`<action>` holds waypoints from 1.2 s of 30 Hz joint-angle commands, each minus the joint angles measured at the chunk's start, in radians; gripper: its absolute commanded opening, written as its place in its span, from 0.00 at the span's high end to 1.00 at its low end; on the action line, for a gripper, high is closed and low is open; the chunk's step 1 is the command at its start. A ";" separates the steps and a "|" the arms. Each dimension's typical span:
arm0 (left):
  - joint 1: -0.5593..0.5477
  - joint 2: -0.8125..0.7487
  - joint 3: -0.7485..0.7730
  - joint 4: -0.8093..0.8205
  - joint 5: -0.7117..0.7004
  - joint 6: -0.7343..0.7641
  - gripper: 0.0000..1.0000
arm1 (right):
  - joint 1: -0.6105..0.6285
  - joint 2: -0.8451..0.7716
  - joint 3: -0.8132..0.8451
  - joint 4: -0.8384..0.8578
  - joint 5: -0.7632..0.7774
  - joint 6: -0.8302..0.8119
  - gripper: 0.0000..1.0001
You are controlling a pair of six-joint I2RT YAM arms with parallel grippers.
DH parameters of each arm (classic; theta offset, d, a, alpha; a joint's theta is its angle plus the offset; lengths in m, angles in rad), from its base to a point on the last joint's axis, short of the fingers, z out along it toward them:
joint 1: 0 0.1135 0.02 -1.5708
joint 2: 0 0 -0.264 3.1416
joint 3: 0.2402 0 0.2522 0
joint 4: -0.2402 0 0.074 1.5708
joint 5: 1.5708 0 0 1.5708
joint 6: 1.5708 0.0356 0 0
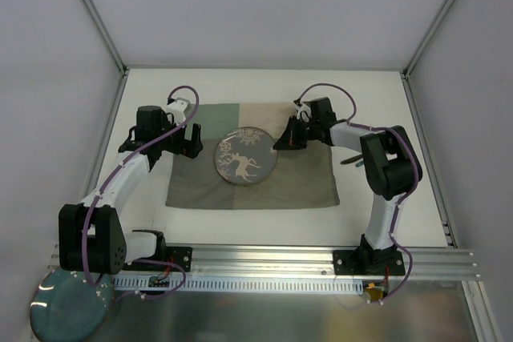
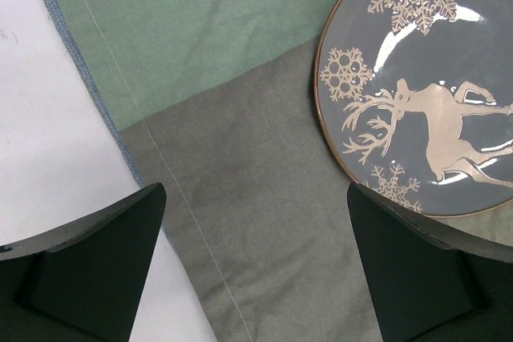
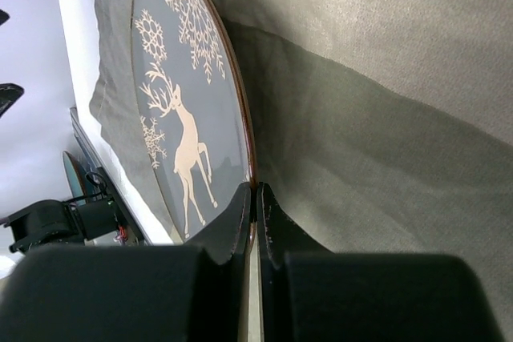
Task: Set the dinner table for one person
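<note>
Apparently the step in hand is placing the plate. The right gripper is clamped on the rim of the deer plate, which sits about in the middle of the cloth mat on the white table. The left gripper hangs over the mat's left part, jaws wide apart, holding nothing. Next, I think, the right one must let go and lift away without dragging the rim. The deer plate carries nothing. A teal plate by the left arm's base also looks empty.
</note>
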 commanded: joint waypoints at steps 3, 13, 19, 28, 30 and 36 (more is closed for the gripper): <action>0.005 0.001 -0.009 0.037 0.007 0.006 0.01 | -0.021 -0.101 0.059 0.029 -0.055 0.023 1.00; 0.005 -0.002 -0.016 0.042 -0.011 0.014 0.01 | -0.026 -0.116 0.067 0.043 -0.076 0.044 1.00; 0.005 0.001 -0.022 0.045 -0.011 0.013 0.01 | -0.026 -0.123 0.062 0.075 -0.107 0.066 1.00; 0.005 0.002 -0.016 0.048 -0.016 0.014 0.01 | -0.040 -0.155 0.073 0.101 -0.133 0.095 1.00; 0.005 0.002 -0.017 0.048 -0.018 0.014 0.01 | -0.046 -0.164 0.071 0.104 -0.130 0.097 1.00; 0.005 -0.001 -0.013 0.047 -0.019 0.011 0.01 | -0.072 -0.184 0.073 0.117 -0.138 0.117 1.00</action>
